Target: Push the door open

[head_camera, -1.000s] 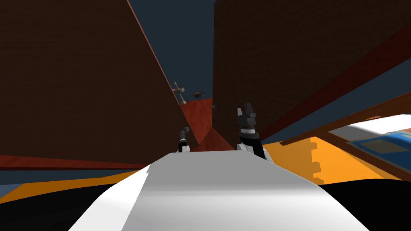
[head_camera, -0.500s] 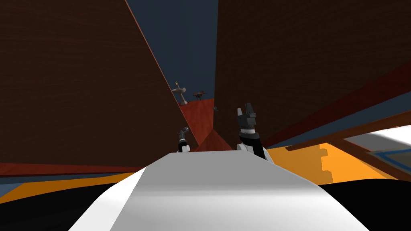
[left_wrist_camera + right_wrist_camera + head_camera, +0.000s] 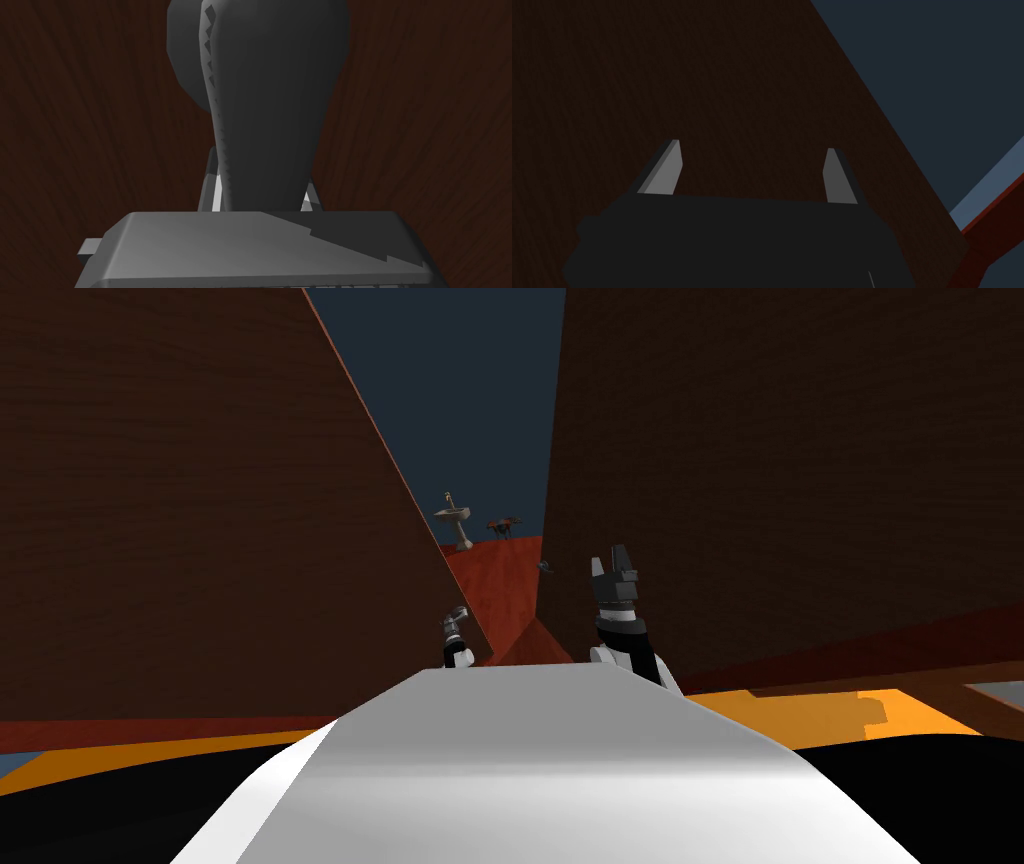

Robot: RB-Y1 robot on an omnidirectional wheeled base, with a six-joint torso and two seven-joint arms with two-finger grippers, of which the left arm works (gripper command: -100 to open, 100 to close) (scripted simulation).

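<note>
Dark brown wooden door point(image 3: 200, 488) on my left, a matching brown panel point(image 3: 780, 468) on my right. Between them, red floor point(image 3: 500, 578) runs to a dark blue wall point(image 3: 450, 388) and a small pedestal basin point(image 3: 457, 516). My left jaws clamp the door's grey handle point(image 3: 265, 100); my right jaws stand apart.

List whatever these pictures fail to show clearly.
- Left wrist view: the dark grey handle covers most of the fingers of the left gripper, and the picture's edge cuts off its top.
- Head view: the dark thing beside the pedestal sink is too small to name.
- Right wrist view: whether the open right gripper touches the brown panel behind it cannot be told.
</note>
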